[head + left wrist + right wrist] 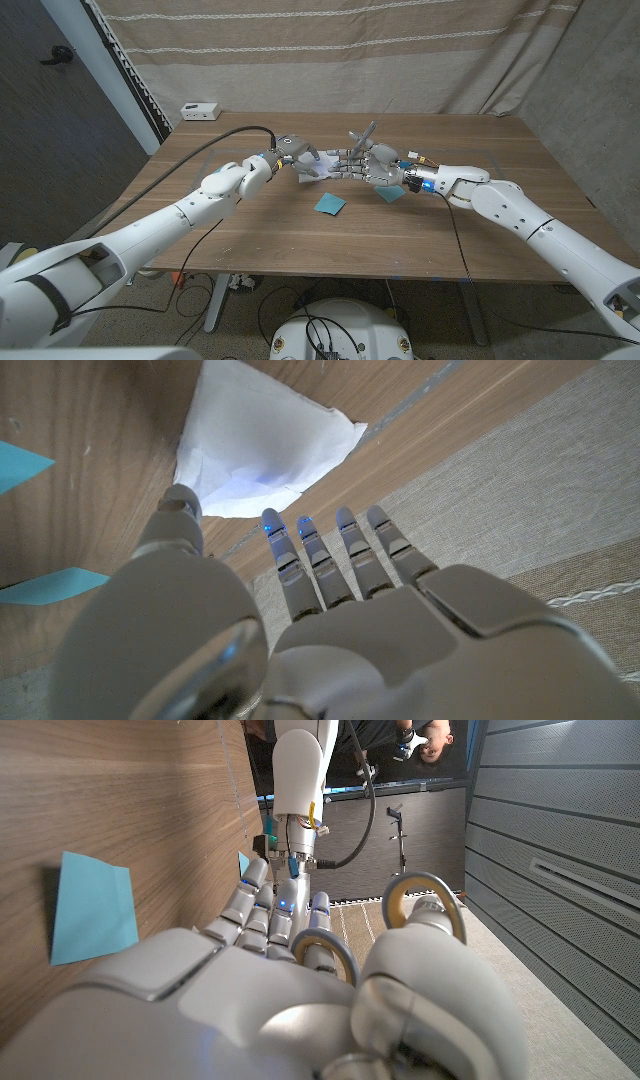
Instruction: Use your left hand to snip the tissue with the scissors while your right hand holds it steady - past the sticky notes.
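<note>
— where's the tissue [322, 172] right now?

— on the wooden table [480, 215], around the middle and toward the far edge, lying between the two hands. the left hand [292, 152] is at its far-left side; in the left wrist view its fingers [340, 550] reach out straight, side by side, with nothing in them, just short of the white tissue [262, 442].

— and the scissors [362, 135]?

— the right hand [378, 167] has them, not the left. the right wrist view shows its fingers through the ring handles [425, 900], and from the head view the blades stick up above the hand.

— sticky notes?

— one blue sticky note [330, 204] lies nearer the front edge than the tissue, another [390, 193] just under the right hand.
</note>
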`<state>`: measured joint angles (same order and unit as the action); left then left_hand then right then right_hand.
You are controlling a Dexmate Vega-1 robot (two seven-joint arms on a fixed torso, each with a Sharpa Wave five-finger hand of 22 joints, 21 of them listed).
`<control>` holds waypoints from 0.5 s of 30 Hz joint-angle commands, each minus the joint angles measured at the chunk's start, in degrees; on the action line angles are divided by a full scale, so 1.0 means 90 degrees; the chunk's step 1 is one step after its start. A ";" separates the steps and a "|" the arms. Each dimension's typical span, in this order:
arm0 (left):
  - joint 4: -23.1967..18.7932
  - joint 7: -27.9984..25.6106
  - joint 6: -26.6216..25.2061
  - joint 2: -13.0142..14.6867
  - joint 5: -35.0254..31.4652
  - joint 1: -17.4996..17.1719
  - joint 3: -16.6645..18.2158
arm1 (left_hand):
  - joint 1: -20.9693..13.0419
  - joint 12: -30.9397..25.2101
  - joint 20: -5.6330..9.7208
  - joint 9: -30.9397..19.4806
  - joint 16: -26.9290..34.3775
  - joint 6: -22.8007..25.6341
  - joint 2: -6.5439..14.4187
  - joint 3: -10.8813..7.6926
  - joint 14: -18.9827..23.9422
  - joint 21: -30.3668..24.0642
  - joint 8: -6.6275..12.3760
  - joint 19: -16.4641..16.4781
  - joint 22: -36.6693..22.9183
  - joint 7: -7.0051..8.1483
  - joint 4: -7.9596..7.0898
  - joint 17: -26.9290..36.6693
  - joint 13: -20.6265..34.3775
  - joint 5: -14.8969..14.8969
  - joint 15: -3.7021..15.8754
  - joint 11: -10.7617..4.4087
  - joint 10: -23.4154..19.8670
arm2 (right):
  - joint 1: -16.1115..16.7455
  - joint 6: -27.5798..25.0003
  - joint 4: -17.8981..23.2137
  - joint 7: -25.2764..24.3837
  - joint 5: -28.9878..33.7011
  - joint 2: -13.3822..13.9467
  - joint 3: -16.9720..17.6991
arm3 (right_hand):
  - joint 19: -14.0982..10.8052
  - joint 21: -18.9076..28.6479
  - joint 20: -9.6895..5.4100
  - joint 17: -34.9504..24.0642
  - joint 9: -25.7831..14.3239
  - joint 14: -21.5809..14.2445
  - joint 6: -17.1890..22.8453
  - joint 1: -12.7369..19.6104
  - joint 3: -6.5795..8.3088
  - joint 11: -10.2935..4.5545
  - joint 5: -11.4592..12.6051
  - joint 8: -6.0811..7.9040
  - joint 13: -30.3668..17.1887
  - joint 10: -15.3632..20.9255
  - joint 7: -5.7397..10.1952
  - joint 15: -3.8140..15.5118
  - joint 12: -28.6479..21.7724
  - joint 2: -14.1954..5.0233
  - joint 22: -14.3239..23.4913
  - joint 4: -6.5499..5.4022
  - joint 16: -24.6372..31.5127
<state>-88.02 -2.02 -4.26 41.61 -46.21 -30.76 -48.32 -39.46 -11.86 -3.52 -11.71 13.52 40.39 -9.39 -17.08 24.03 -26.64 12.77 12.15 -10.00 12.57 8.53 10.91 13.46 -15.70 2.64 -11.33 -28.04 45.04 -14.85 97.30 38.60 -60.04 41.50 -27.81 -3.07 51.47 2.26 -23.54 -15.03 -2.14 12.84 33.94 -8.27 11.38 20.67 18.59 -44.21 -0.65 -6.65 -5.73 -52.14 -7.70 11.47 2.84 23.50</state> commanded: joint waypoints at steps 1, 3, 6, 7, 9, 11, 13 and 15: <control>0.0031 0.0317 -0.0077 -0.0039 0.0050 0.0050 -0.0053 | -0.0077 -0.0024 -0.0459 -0.0011 -0.0054 0.0018 0.0027 0.0050 0.0029 -0.0020 -0.0016 0.0299 -0.0033 0.0001 0.0006 -0.0008 0.0042 -0.0042 -0.0148 0.0028 0.0079 | -0.0020 -0.0041 0.0002 -0.0025 0.0003 0.0011 -0.0009 | -0.0033 0.0041 -0.0006 -0.0029 -0.0031 -0.0016 -0.0070 -0.0071 0.0036 0.0021 -0.0019 -0.0012 -0.0024 -0.0057 -0.0533 -0.0020 -0.0053 -0.0012 0.0001 0.0010 -0.0023; 0.0037 0.0421 -0.0089 -0.0053 0.0115 0.0058 -0.0053 | -0.0095 -0.0041 -0.0590 -0.0011 -0.0074 0.0101 0.0029 0.0063 0.0038 -0.0036 0.0005 0.0439 -0.0031 0.0002 0.0010 -0.0010 0.0049 -0.0047 -0.0163 0.0024 0.0081 | -0.0027 -0.0079 -0.0004 -0.0038 -0.0032 0.0005 -0.0004 | -0.0031 0.0041 0.0000 -0.0030 -0.0032 -0.0021 -0.0076 -0.0072 0.0037 0.0027 -0.0020 -0.0017 -0.0028 -0.0058 -0.0536 -0.0021 -0.0055 -0.0011 0.0001 0.0011 -0.0022; 0.0041 0.0469 -0.0131 -0.0066 0.0087 0.0064 -0.0090 | -0.0130 -0.0009 -0.0746 -0.0008 -0.0115 0.0113 0.0029 0.0078 0.0002 -0.0037 -0.0008 0.0582 -0.0023 0.0006 0.0019 -0.0011 0.0058 -0.0047 -0.0210 0.0054 0.0216 | -0.0028 -0.0072 -0.0009 -0.0045 -0.0029 -0.0001 -0.0002 | -0.0030 0.0041 -0.0001 -0.0032 -0.0033 -0.0020 -0.0082 -0.0074 0.0038 0.0021 -0.0021 -0.0025 -0.0033 -0.0060 -0.0532 -0.0020 -0.0060 -0.0011 0.0001 0.0012 -0.0025; 0.0045 0.0500 -0.0132 -0.0072 0.0109 0.0066 -0.0093 | -0.0134 -0.0003 -0.0755 -0.0007 -0.0123 0.0113 0.0030 0.0079 -0.0010 -0.0035 -0.0010 0.0596 -0.0022 0.0007 0.0020 -0.0011 0.0059 -0.0046 -0.0217 0.0076 0.0240 | -0.0031 -0.0040 -0.0019 -0.0027 -0.0002 -0.0004 -0.0008 | -0.0033 0.0043 -0.0005 -0.0033 -0.0034 -0.0020 -0.0077 -0.0075 0.0039 0.0031 -0.0022 -0.0024 -0.0035 -0.0062 -0.0529 -0.0021 -0.0060 -0.0011 0.0001 0.0012 -0.0026; 0.0073 0.0535 -0.0103 -0.0080 0.0144 0.0082 -0.0105 | -0.0157 0.0020 -0.0812 -0.0004 -0.0143 0.0079 0.0029 0.0090 -0.0022 -0.0040 -0.0036 0.0704 -0.0018 0.0005 0.0025 -0.0014 0.0063 -0.0042 -0.0272 0.0107 0.0347 | -0.0036 -0.0049 -0.0014 -0.0045 0.0005 -0.0004 -0.0011 | -0.0030 0.0042 -0.0001 -0.0034 -0.0035 -0.0021 -0.0080 -0.0077 0.0040 0.0031 -0.0022 -0.0029 -0.0040 -0.0066 -0.0523 -0.0022 -0.0063 -0.0012 0.0000 0.0013 -0.0027; 0.0106 0.0620 -0.0080 -0.0094 0.0189 0.0118 -0.0118 | -0.0177 0.0033 -0.0858 -0.0002 -0.0162 0.0031 0.0029 0.0101 -0.0032 -0.0042 -0.0064 0.0809 -0.0015 0.0005 0.0027 -0.0016 0.0061 -0.0039 -0.0280 0.0145 0.0428 | -0.0043 -0.0080 -0.0025 -0.0043 -0.0030 -0.0011 -0.0006 | -0.0033 0.0043 -0.0005 -0.0036 -0.0036 -0.0013 -0.0075 -0.0079 0.0040 0.0027 -0.0023 -0.0030 -0.0044 -0.0070 -0.0525 -0.0029 -0.0065 -0.0010 0.0000 0.0014 -0.0032; 0.0157 0.0740 -0.0056 -0.0118 0.0269 0.0167 -0.0126 | -0.0219 0.0063 -0.0895 0.0000 -0.0184 0.0018 0.0050 0.0104 -0.0045 -0.0069 -0.0080 0.1020 -0.0014 0.0007 0.0029 -0.0017 0.0052 -0.0034 -0.0301 0.0176 0.0582 | -0.0055 -0.0059 -0.0031 -0.0038 0.0009 -0.0010 -0.0018 | -0.0029 0.0043 0.0000 -0.0037 -0.0037 -0.0014 -0.0073 -0.0082 0.0041 0.0026 -0.0025 -0.0033 -0.0048 -0.0066 -0.0533 -0.0023 -0.0071 -0.0010 0.0000 0.0014 -0.0034; 0.0200 0.0727 -0.0058 -0.0134 0.0260 0.0186 -0.0145 | -0.0250 0.0068 -0.0899 0.0000 -0.0204 0.0019 0.0073 0.0098 -0.0078 -0.0082 -0.0084 0.1129 -0.0015 0.0008 0.0029 -0.0017 0.0047 -0.0030 -0.0316 0.0213 0.0642 | -0.0062 -0.0067 -0.0035 -0.0042 0.0008 -0.0016 -0.0021 | -0.0028 0.0043 0.0000 -0.0038 -0.0038 -0.0015 -0.0073 -0.0084 0.0042 0.0027 -0.0026 -0.0036 -0.0052 -0.0066 -0.0531 -0.0023 -0.0073 -0.0011 0.0000 0.0014 -0.0035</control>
<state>-87.44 1.77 -4.89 41.01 -45.19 -30.08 -49.03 -40.96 -11.42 -11.51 -11.72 11.91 40.85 -8.96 -16.31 23.34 -27.00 12.07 20.90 -10.00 12.59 8.85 10.65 13.74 -15.78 0.08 -9.77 -22.99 44.81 -15.34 97.27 38.31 -60.16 41.51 -27.80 -3.07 51.47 2.26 -23.80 -15.03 -2.14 12.43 33.46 -8.03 11.69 20.67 18.59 -44.47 -0.95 -7.06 -5.74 -52.37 -7.82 11.48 3.08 23.29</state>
